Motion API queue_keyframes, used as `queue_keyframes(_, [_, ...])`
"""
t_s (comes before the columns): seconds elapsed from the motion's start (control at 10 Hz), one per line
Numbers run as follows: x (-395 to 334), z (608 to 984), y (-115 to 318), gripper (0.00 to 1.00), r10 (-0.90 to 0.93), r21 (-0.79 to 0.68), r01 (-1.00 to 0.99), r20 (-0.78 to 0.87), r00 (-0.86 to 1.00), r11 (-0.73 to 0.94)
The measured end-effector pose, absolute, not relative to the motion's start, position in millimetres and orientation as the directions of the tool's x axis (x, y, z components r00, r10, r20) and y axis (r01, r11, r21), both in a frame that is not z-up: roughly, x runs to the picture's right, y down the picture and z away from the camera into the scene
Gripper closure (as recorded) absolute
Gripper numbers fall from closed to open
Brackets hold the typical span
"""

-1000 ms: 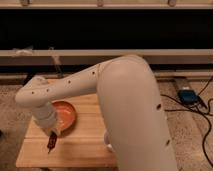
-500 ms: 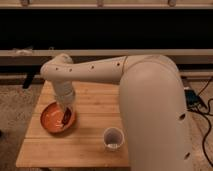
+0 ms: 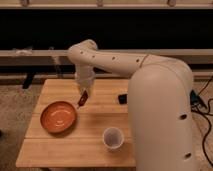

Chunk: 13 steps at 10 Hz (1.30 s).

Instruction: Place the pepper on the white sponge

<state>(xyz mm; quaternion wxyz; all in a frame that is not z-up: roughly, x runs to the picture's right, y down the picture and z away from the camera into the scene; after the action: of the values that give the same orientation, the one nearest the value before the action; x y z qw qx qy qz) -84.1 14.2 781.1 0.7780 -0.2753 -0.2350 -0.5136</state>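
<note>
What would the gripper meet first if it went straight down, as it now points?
Likely the light wooden table, just beside the round orange bowl, though depth is unclear. The gripper, shut on the small dark red pepper, hangs above that spot.

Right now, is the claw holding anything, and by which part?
Yes. The claw is shut on the pepper, gripping its upper end. The rest hangs down over the table, near the orange bowl.

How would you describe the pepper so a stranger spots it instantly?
Find the wooden table and the orange plate on it. Just off the plate's upper right rim, the claw grips the pepper: the only slender dark red thing, unlike the round white cup.
</note>
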Motion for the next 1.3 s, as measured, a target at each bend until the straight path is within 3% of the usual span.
queue_keyframes(0.9, [79.4, 788.0, -23.8, 1.0, -0.591, -0.341, 0.811, 0.558, 0.582, 0.475])
queue_keyframes(1.3, [86.0, 789.0, -23.6, 1.0, -0.585, -0.347, 0.806, 0.557, 0.589, 0.48])
